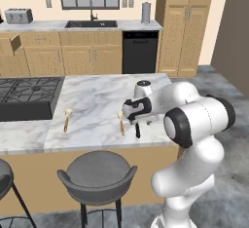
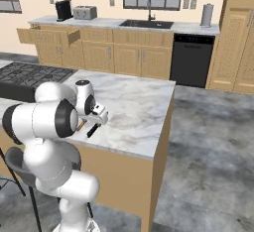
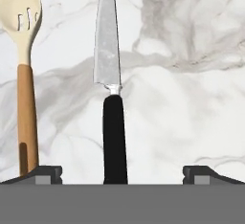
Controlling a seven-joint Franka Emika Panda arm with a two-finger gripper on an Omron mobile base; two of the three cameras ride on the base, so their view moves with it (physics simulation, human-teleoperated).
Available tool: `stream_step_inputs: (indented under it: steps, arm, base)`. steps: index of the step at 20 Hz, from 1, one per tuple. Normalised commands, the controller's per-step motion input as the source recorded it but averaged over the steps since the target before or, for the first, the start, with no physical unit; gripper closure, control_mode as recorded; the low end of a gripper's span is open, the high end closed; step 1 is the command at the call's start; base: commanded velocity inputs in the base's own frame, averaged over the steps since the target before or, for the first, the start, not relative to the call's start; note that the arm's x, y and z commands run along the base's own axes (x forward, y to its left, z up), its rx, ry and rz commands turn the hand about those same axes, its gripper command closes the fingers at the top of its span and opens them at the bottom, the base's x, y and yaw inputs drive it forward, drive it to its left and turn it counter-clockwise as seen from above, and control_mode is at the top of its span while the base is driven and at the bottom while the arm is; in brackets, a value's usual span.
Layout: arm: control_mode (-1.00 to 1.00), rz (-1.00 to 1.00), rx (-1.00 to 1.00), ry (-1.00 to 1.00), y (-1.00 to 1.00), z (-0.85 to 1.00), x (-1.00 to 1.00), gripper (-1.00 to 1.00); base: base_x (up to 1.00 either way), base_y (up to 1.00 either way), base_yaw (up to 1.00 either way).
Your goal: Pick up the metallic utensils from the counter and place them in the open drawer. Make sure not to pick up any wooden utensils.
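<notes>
A knife with a black handle (image 3: 115, 137) and silver blade lies flat on the white marbled counter (image 3: 191, 98). My open gripper (image 3: 123, 174) hovers straight above its handle, one fingertip on each side and nothing between them. From the left base view, the gripper (image 1: 137, 123) hangs over the knife (image 1: 138, 131) near the counter's front edge. A wooden spoon (image 3: 26, 98) with an orange-brown handle lies parallel just left of the knife (image 2: 92, 131). A second wooden spoon (image 1: 66, 119) lies further left. The open drawer (image 2: 48, 34) juts from the back cabinets.
A black gas cooktop (image 1: 29, 95) is set into the counter's left part. Two grey stools (image 1: 97, 176) stand in front of the counter. The back wall holds a sink (image 1: 91, 24), a toaster (image 2: 85, 12) and a black dishwasher (image 1: 140, 51).
</notes>
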Motion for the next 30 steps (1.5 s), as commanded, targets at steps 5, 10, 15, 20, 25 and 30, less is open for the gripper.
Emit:
stream_step_inputs:
  steps: [5, 10, 15, 20, 25, 30]
  arm:
    - [-1.0, -0.01, 0.0, 0.01, 0.05, -0.16, 0.19, -1.0]
    - [-1.0, 0.0, 0.0, 0.0, 0.0, -0.14, 0.07, -1.0]
    - [-1.0, 0.0, 0.0, 0.01, -0.02, -0.29, 0.0, -1.0]
    - [-1.0, 0.0, 0.0, 0.01, 0.0, -0.27, 0.0, -1.0]
    - [-1.0, 0.0, 0.0, 0.03, 0.0, -0.33, 0.03, -1.0]
    - [-1.0, 0.0, 0.0, 0.01, 0.0, -0.24, 0.02, -1.0]
  base:
    - [0.0, 0.0, 0.0]
    - [0.0, 0.0, 0.0]
    - [0.0, 0.0, 0.0]
    - [0.0, 0.0, 0.0]
    - [0.0, 0.0, 0.0]
    - [0.0, 0.0, 0.0]
